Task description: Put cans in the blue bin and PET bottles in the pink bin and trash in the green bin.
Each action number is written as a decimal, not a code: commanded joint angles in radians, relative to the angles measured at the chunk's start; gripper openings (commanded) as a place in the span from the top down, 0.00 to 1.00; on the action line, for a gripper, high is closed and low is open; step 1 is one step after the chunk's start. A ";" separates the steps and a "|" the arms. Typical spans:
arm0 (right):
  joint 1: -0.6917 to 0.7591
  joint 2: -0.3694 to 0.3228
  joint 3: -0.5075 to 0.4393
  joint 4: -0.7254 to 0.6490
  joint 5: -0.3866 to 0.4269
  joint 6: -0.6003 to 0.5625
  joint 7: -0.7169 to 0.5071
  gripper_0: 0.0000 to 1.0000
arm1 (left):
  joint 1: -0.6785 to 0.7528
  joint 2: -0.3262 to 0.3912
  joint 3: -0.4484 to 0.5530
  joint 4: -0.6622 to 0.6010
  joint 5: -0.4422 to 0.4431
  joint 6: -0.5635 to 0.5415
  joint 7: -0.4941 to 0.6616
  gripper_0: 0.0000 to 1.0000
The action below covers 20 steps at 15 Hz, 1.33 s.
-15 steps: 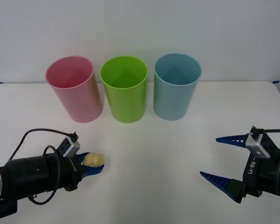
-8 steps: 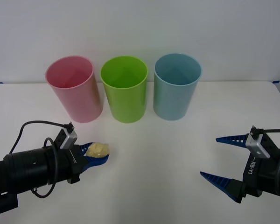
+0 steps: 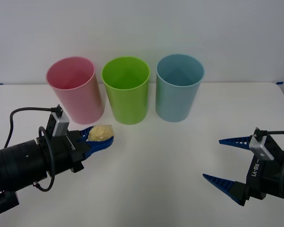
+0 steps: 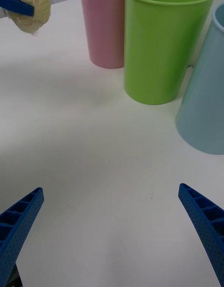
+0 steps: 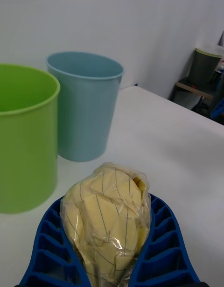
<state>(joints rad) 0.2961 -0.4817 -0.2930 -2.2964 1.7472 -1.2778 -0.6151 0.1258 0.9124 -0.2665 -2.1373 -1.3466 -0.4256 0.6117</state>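
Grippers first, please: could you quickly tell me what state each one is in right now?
Left gripper: shut on the trash, raised in front of the pink bin.
Right gripper: open, holding nothing, at the table's right.

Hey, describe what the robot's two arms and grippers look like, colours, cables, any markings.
Both arms are black and cylindrical, each ending in two blue ribbed, pointed fingers. The left gripper carries a small silver box with a looping black cable. The right gripper has a similar silver box, a black cable and white "RB-Y1" lettering.

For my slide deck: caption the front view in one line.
Left gripper carries the trash up in front of the pink bin; right gripper waits open.
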 commanded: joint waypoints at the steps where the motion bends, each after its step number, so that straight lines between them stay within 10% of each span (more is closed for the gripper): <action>1: 0.000 0.000 0.000 0.000 0.000 0.000 0.000 0.00 | 0.005 0.019 0.001 -0.050 -0.003 0.116 0.017 1.00; 7: 0.000 0.000 0.000 0.000 0.000 0.000 0.000 0.00 | -0.084 0.040 -0.019 -0.102 -0.028 0.311 0.054 1.00; 12: 0.000 0.000 0.000 0.000 0.000 0.000 0.000 0.00 | -0.368 0.105 -0.224 0.002 -0.009 0.557 0.140 1.00; 20: 0.000 0.000 0.000 0.000 0.000 0.000 0.000 0.00 | -0.607 0.103 -0.309 0.195 0.030 0.577 0.204 1.00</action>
<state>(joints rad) 0.2961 -0.4817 -0.2930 -2.2964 1.7472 -1.2778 -0.6151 -0.4534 1.0153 -0.5630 -1.9606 -1.3246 0.1521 0.8075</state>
